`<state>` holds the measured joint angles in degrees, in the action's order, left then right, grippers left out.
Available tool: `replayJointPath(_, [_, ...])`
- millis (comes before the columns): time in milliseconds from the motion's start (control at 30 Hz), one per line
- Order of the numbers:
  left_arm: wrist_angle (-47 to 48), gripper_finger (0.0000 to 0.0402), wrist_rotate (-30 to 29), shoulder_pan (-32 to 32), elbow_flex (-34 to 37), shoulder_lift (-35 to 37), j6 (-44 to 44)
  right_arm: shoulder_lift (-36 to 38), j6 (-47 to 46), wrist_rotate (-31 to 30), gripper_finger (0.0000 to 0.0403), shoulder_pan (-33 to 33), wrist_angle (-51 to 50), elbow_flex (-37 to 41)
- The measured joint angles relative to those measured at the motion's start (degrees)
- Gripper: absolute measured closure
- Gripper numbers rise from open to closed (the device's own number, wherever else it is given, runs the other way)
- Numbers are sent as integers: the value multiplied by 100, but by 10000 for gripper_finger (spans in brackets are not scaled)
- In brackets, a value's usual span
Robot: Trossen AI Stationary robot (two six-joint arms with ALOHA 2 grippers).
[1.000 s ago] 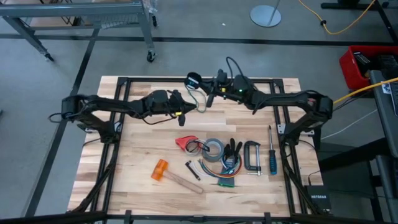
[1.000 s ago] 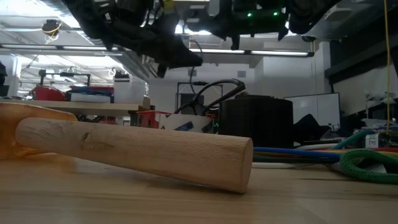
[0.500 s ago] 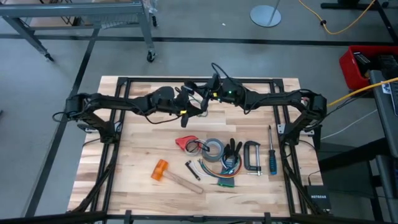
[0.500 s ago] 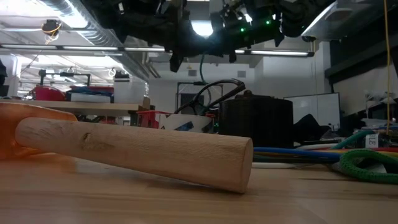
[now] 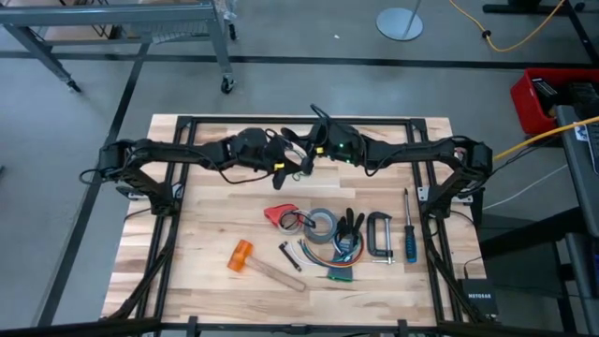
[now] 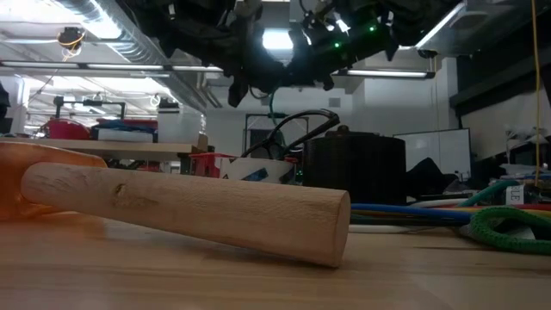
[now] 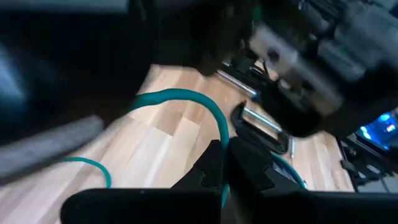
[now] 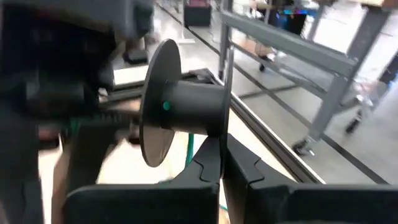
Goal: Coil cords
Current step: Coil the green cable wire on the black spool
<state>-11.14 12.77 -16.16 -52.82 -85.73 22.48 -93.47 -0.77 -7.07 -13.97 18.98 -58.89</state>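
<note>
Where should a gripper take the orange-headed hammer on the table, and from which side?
Grip the hammer at the middle of its wooden handle, coming from straight above with fingers across the shaft. It lies flat, the round handle is narrow and exposed there, and the orange head is bulkier.

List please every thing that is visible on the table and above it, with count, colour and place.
cord: one, teal-green, looping between the two grippers above the table's far middle
spool: one, black, at the right gripper
hammer: one, orange head, wooden handle, near left
red tool: one, centre
tape roll: one, grey, centre
wire bundle: one, multi-coloured, near centre
clamp: one, dark, right of centre
screwdriver: one, blue handle, right
left gripper: shut on the cord
right gripper: shut on the spool's rim
</note>
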Motion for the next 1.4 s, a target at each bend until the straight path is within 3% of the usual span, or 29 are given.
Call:
replayJointPath(500, [-188, 401, -154, -189, -46, 16, -254, -10, 2, 145, 401, 53, -880, 17])
replayJointPath(1100, [1415, 401, -186, -507, -48, 930, -679, 626, -47, 283, 402, 50, -1841, 17])
replayJointPath(1400, [1705, 401, -235, -566, -44, 1023, -938, 1055, -69, 966, 402, 48, -2146, 14])
